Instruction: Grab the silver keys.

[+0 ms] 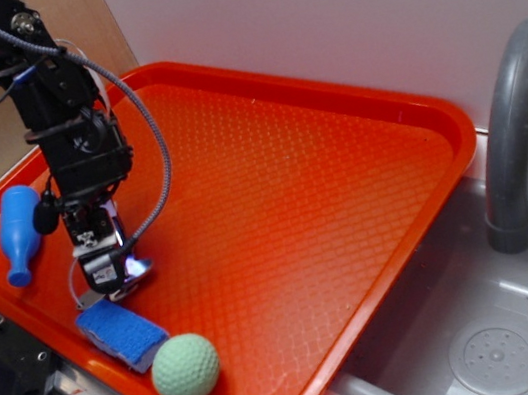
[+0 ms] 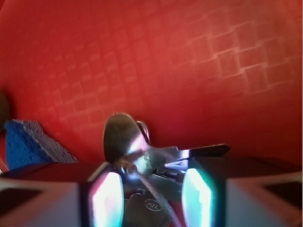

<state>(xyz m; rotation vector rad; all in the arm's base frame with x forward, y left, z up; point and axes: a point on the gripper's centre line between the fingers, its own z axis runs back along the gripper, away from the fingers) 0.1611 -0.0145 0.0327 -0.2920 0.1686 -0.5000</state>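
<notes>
Orange tray [image 1: 356, 141], end effector [image 1: 115, 278] around silver keys [image 2: 151, 158], sponge [image 1: 119, 333], ball [image 1: 185, 369]

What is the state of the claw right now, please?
Claw: lowered onto the tray, fingers around the silver keys; a firm hold cannot be told.

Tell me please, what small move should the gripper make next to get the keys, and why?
Probably close the fingers. In the wrist view the silver keys lie between the two pads, with a gap still on each side, and in the exterior view the gripper is already down at the red tray. No more lowering seems needed, though the view is blurred.
</notes>
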